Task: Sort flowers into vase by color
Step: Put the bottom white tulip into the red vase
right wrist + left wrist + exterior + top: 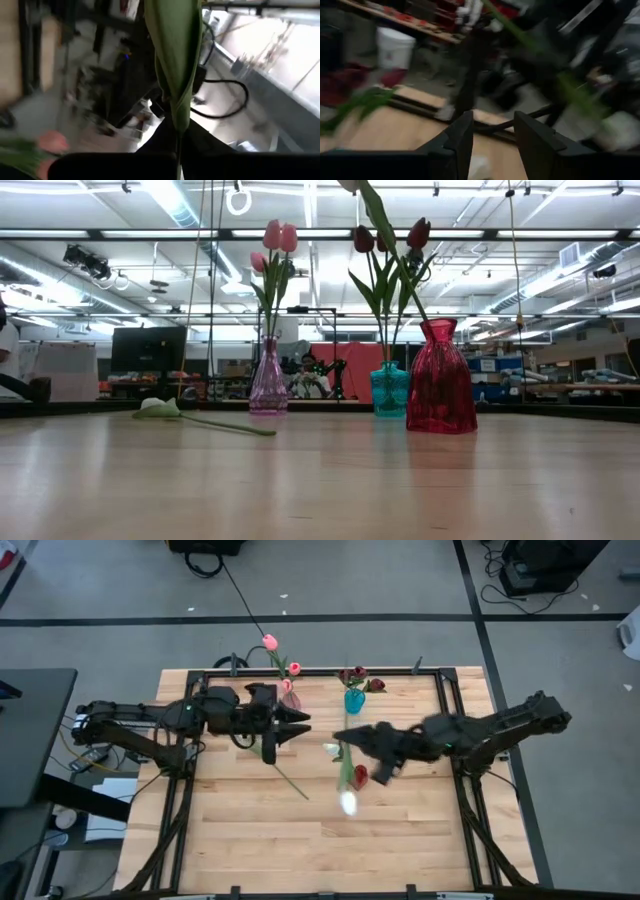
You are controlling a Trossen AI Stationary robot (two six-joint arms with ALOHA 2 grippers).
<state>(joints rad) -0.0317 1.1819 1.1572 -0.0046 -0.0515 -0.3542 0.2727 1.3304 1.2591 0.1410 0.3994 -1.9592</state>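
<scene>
My right gripper [340, 736] [177, 137] hovers over the table's middle, shut on a white tulip [348, 802]. Another white tulip's green stem [395, 250] slants down to the mouth of the red vase [440, 380] [360, 777]. My left gripper [300, 724] [492, 142] is open and holds nothing, just near of the pink vase [289, 695] [268, 385], which has pink tulips [275, 240] standing in it. Dark red tulips [363, 238] stand in the teal vase [390, 390] [354, 700]. Another tulip [165, 409] lies flat on the table, its stem [292, 782] showing below my left arm. My right gripper pinches the white tulip's stem [178, 131] between its two fingers, just below a long green leaf [172, 55] that runs on forward from them. The flower is lifted off the table and tilted. Whether its lower end is inside the red vase, I cannot tell.
All three vases stand in the far half of the wooden table [260, 840], and the red one is nearest. A black frame [440, 690] runs along the table's far and side edges. Bare wood fills the near half. A person shows far off in the room [310, 370].
</scene>
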